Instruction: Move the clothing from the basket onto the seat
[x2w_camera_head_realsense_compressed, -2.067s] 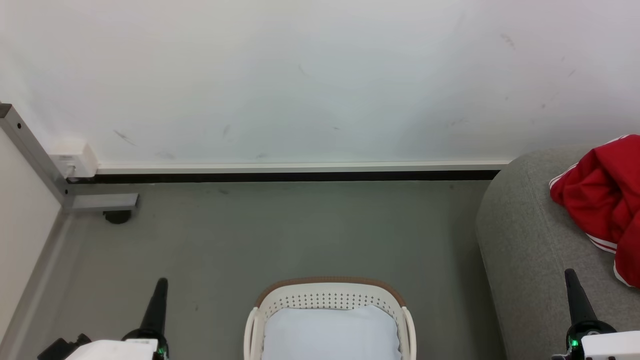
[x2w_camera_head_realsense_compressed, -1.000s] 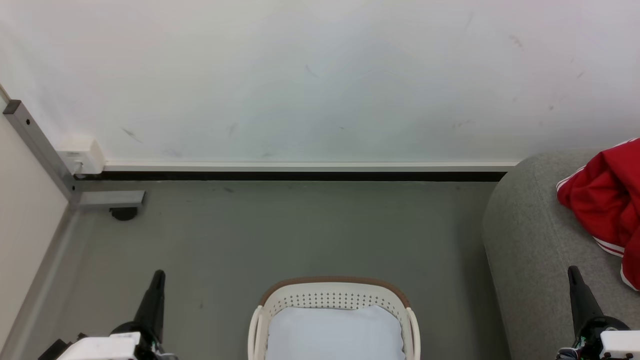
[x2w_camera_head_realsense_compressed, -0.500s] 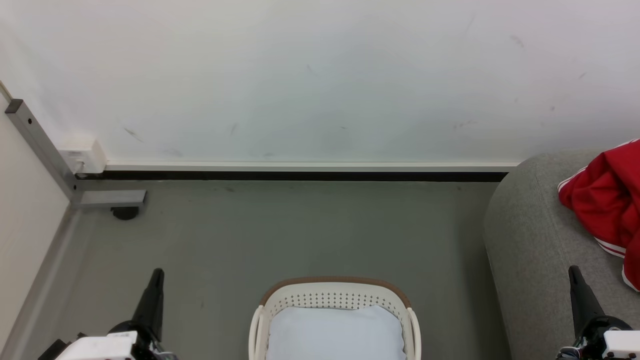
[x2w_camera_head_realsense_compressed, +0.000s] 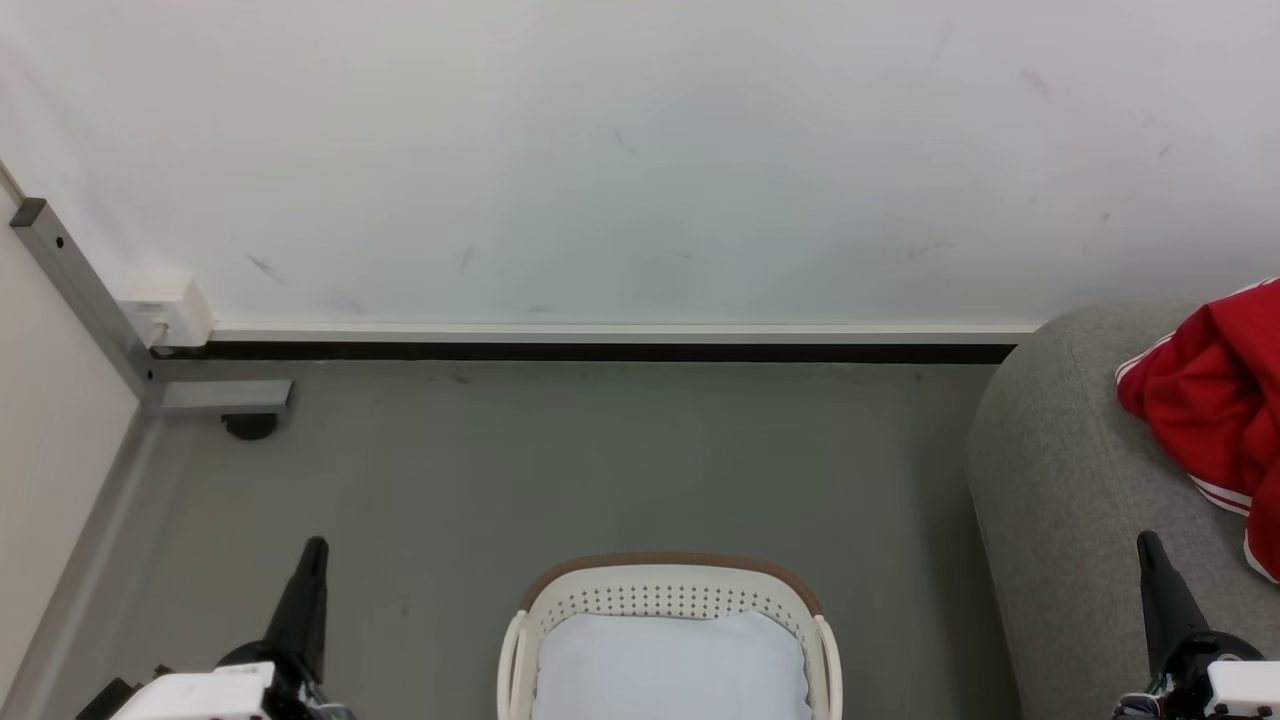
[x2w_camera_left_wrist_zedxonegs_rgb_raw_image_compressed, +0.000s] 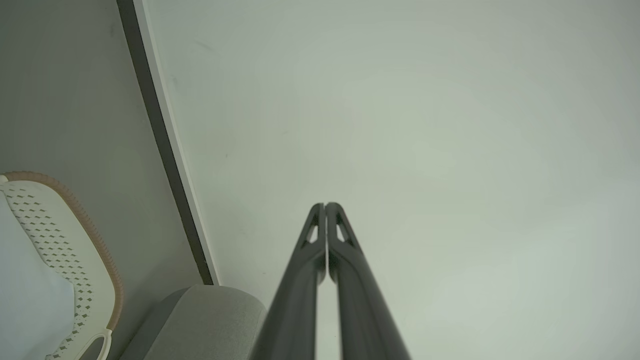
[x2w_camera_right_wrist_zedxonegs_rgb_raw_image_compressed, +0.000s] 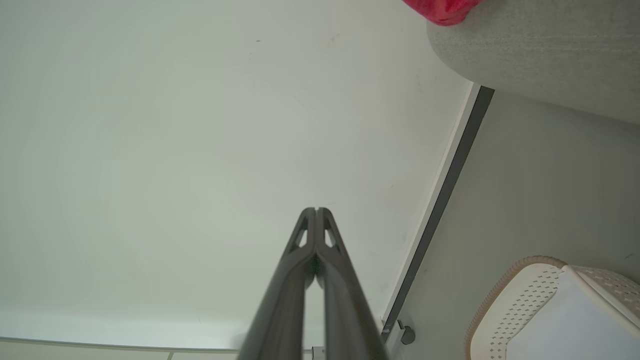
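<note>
The red clothing (x2w_camera_head_realsense_compressed: 1215, 395) with white stripes lies bunched on the grey seat (x2w_camera_head_realsense_compressed: 1060, 490) at the right edge; a corner of the clothing (x2w_camera_right_wrist_zedxonegs_rgb_raw_image_compressed: 442, 9) lies on the seat (x2w_camera_right_wrist_zedxonegs_rgb_raw_image_compressed: 540, 55) in the right wrist view too. The cream basket (x2w_camera_head_realsense_compressed: 660, 590) with a brown rim stands on the floor at bottom centre, holding a pale bluish-white pad (x2w_camera_head_realsense_compressed: 670, 665). My left gripper (x2w_camera_head_realsense_compressed: 314, 548) is shut and empty left of the basket. My right gripper (x2w_camera_head_realsense_compressed: 1146, 540) is shut and empty over the seat's front. Both wrist views show closed fingers, left gripper (x2w_camera_left_wrist_zedxonegs_rgb_raw_image_compressed: 325, 206) and right gripper (x2w_camera_right_wrist_zedxonegs_rgb_raw_image_compressed: 316, 210), pointing at the wall.
A white wall with a dark skirting strip (x2w_camera_head_realsense_compressed: 600, 352) runs behind the grey floor (x2w_camera_head_realsense_compressed: 560, 460). A metal frame leg with a caster (x2w_camera_head_realsense_compressed: 248, 427) and a white box (x2w_camera_head_realsense_compressed: 165, 305) stand at the back left corner. The basket (x2w_camera_left_wrist_zedxonegs_rgb_raw_image_compressed: 65, 250) and the seat (x2w_camera_left_wrist_zedxonegs_rgb_raw_image_compressed: 210, 320) appear in the left wrist view.
The camera shifted slightly left up to a second ago, so the picture slid right. Since then nothing has moved; both grippers stay shut and still.
</note>
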